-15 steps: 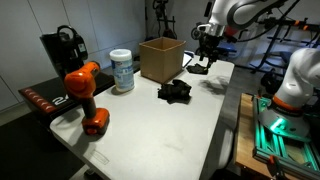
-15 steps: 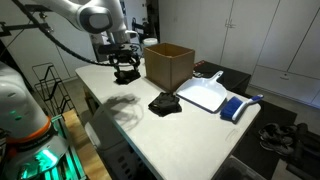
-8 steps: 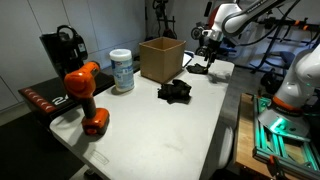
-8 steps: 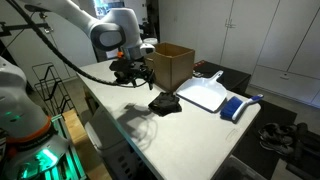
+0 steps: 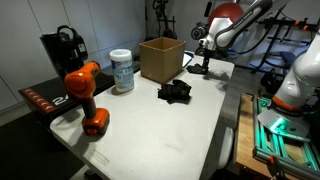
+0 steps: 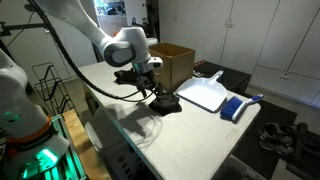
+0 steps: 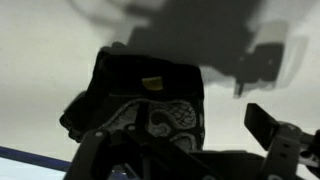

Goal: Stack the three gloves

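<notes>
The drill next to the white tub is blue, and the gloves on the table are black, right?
Not quite. The drill is orange, not blue; an exterior view shows it clearly. The rest holds: it stands next to the white tub, and the gloves on the table are black.

I'm working over a white table [image 5: 170,130] that fills the middle of both exterior views, its top bright and partly shadowed by the arm. In an exterior view a plain pale wall [image 5: 25,25] stands behind it. In an exterior view I see tall white cabinet doors [image 6: 280,45] above a dark floor [image 6: 300,105].
</notes>
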You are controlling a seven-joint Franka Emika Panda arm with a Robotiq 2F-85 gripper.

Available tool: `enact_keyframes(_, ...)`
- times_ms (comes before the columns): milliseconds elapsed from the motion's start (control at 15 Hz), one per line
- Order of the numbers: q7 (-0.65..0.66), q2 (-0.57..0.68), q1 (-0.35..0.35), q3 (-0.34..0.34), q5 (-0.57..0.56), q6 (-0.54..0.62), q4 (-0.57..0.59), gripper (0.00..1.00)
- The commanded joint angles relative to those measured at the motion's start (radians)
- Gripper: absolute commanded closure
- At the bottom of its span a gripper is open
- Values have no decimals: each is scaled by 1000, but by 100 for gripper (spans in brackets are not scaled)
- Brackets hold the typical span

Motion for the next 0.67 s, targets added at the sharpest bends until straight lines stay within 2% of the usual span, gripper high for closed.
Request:
enact_keyframes(0, 67, 72, -12, 11, -13, 36, 37, 29)
enact_keyframes(267, 59, 99, -10, 18, 16, 26, 56, 60)
enact_keyframes(533, -11, 97, -4, 46, 127, -4, 64, 91)
enact_keyframes(600, -46, 76, -1, 57, 193, -2, 56, 97)
